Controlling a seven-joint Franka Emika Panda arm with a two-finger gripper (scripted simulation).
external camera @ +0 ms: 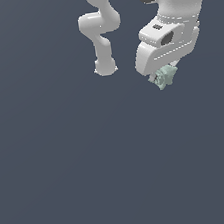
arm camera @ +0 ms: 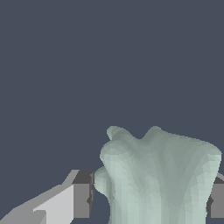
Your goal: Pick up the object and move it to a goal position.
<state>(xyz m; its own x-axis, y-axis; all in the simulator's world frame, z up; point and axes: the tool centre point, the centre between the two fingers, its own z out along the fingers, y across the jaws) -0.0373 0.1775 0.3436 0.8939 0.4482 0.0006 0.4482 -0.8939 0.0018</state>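
The pale mint-green bumpy object (external camera: pixel 166 76) sits between the fingers of my white gripper (external camera: pixel 161 80) at the upper right of the exterior view. In the wrist view the object (arm camera: pixel 159 175) fills the space between the two grey finger pads (arm camera: pixel 82 200), which press on its sides. The gripper (arm camera: pixel 151 201) is shut on it. The object hangs below the hand; I cannot tell its height above the floor. No goal marker shows in either view.
The arm's white base and lower links (external camera: pixel 101 34) stand at the top middle of the exterior view, left of the gripper. The plain dark grey-blue floor (external camera: pixel 93 177) fills the remainder of both views.
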